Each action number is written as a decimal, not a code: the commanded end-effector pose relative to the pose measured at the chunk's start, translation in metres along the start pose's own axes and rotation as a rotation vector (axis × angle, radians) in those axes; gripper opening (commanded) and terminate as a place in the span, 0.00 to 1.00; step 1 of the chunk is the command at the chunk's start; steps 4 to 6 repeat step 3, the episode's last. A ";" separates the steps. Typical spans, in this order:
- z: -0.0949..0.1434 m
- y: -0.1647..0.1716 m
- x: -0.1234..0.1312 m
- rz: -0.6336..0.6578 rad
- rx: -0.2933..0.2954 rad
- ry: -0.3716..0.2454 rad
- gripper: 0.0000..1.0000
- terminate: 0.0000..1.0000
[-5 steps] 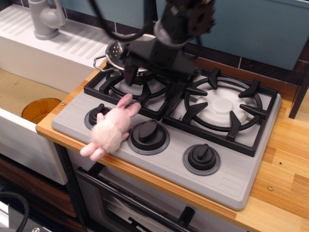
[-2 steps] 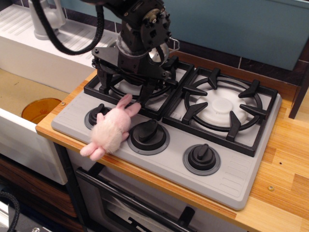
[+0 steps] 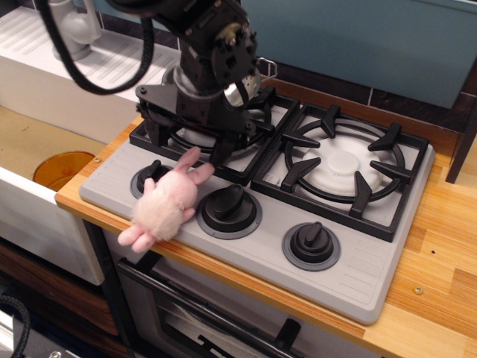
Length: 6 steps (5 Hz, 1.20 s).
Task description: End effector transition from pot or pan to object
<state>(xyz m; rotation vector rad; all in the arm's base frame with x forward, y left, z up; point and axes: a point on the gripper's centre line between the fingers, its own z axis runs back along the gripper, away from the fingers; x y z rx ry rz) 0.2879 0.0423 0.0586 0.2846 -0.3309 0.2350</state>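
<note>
observation.image, the only view: the black gripper is hanging over the left burner grate of the grey stove, its two dark fingers spread apart with nothing between them, one finger at the grate's left side and the other near the grate's front edge. the pink plush bunny is lying on the stove's front panel, partly covering the leftmost knob and just beside the middle-left knob. from the gripper, the bunny is lying toward the front edge of the stove, slightly to the left in the picture and lower down; its ears are reaching up close to the near fingertip, and whether they are touching cannot be told. its long axis is running diagonally, ears toward the burner, feet overhanging the front of the stove toward the counter edge. the steel colander bowl is showing only as a shiny sliver and a looped handle behind the arm, at the back of the left burner. judgement: the coming move is calling for a short descent forward onto the bunny's body. no brand, label or legible writing is showing anywhere.
</note>
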 end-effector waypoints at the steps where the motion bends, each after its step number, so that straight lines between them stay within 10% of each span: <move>1: 0.019 0.014 0.000 0.021 0.014 -0.025 1.00 0.00; 2: 0.016 0.007 -0.001 0.056 0.002 0.003 1.00 0.00; 3: 0.010 -0.004 0.001 0.094 -0.013 0.033 1.00 1.00; 6: 0.010 -0.004 0.001 0.094 -0.013 0.033 1.00 1.00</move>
